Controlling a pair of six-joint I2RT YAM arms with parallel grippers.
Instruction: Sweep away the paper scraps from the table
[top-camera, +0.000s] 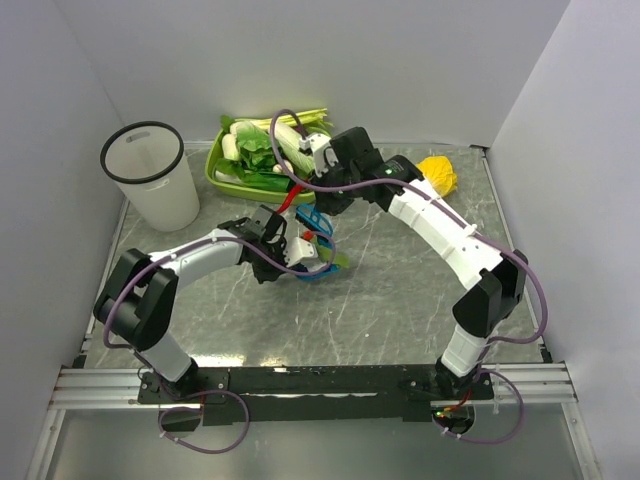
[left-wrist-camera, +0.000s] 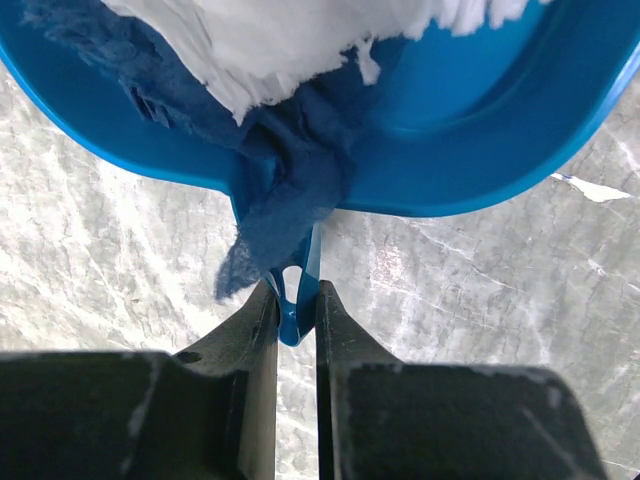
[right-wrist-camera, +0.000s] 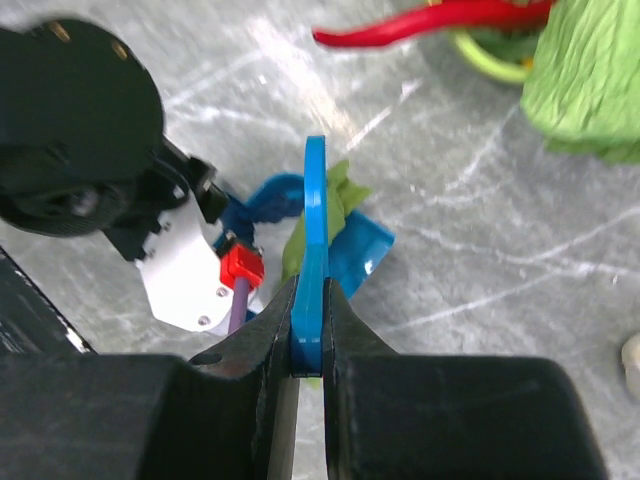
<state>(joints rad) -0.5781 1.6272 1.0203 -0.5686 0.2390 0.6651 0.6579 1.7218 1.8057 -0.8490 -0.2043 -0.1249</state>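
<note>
White walls all round, grey-green marble surface (top-camera: 400, 310) looking mostly swept. Left hand (left-wrist-camera: 296, 295) is clamped on the handle of the blue dustpan (left-wrist-camera: 480, 150). The paper scraps (left-wrist-camera: 290, 40) sit inside it, white plus a dark blue one drooping over the rim. Right hand (right-wrist-camera: 312, 290) is pinched on a thin blue tool (right-wrist-camera: 316, 200), brush I'd guess, just above the pan. Collecting seems about done. Next imo: carry the pan level to the white bin (top-camera: 165, 200) and tip, or that blue scrap drops.
</note>
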